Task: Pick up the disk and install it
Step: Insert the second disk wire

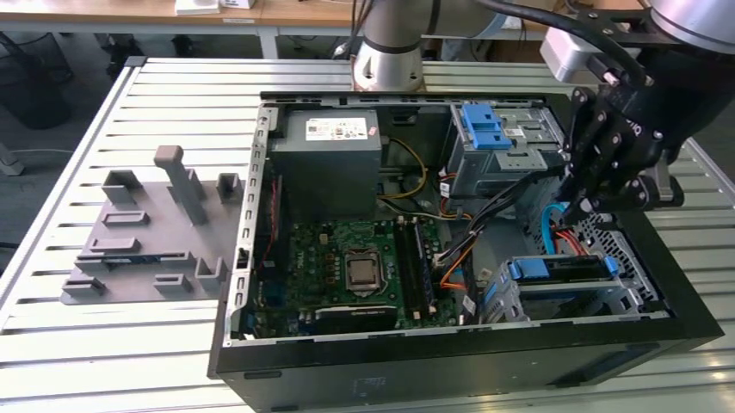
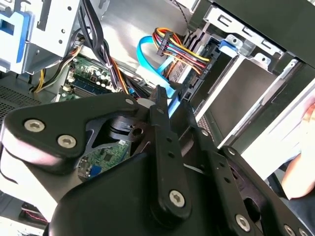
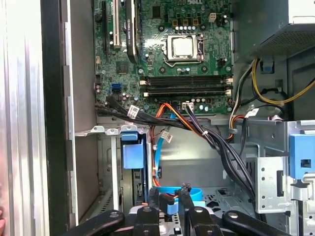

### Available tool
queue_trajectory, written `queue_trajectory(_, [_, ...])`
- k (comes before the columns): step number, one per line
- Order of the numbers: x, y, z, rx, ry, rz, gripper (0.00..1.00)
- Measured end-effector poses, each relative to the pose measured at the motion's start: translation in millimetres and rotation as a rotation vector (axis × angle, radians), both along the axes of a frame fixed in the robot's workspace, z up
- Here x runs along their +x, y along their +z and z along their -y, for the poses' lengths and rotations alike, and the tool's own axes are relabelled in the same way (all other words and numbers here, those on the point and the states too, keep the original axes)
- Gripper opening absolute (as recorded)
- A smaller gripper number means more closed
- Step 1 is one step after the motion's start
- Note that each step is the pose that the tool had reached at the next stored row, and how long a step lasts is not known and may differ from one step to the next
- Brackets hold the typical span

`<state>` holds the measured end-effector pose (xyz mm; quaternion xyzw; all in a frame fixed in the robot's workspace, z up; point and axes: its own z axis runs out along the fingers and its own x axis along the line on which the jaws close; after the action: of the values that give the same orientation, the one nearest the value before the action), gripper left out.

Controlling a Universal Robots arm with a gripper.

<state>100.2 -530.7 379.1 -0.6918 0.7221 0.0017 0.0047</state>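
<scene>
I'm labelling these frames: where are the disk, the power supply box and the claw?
disk (image 1: 565, 269): exterior view, its dark top face in the drive cage.
power supply box (image 1: 326, 163): exterior view, its grey top face.
claw (image 3: 169, 194): first wrist view, between its black fingertips.
</scene>
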Motion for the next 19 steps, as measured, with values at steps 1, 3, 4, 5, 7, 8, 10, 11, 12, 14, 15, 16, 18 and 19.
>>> queue_trajectory(1, [0.0, -0.6, -0.3, -0.0003, 0.000, 0.0000, 0.30])
queue_trajectory(3, [0.0, -2.1, -0.8, -0.0012, 0.000, 0.0000, 0.30])
queue_trajectory(4, [0.0, -3.1, -1.0, -0.0022, 0.000, 0.0000, 0.30])
queue_trajectory(5, [0.0, -4.1, -1.2, -0.0033, 0.000, 0.0000, 0.30])
queue_trajectory(7, [0.1, -5.9, -1.3, -0.0056, 0.000, 0.0000, 0.30])
queue_trajectory(8, [0.3, -6.8, -1.4, -0.0067, 0.000, 0.0000, 0.30])
queue_trajectory(10, [0.7, -8.4, -1.4, -0.0098, 0.000, 0.0000, 0.30])
queue_trajectory(11, [0.9, -9.2, -1.4, -0.0114, 0.000, 0.0000, 0.30])
queue_trajectory(12, [1.1, -9.9, -1.5, -0.0125, 0.000, 0.0000, 0.30])
queue_trajectory(14, [1.7, -11.3, -1.5, -0.0133, 0.000, 0.0000, 0.28])
queue_trajectory(15, [2.0, -11.9, -1.5, -0.0134, 0.000, -0.0002, 0.22])
queue_trajectory(16, [2.1, -12.6, -1.5, -0.0133, 0.000, -0.0002, 0.16])
queue_trajectory(18, [2.3, -13.7, -1.4, -0.0067, 0.000, -0.0003, 0.16])
queue_trajectory(19, [2.3, -14.4, -1.5, 0.0039, 0.000, -0.0003, 0.16])
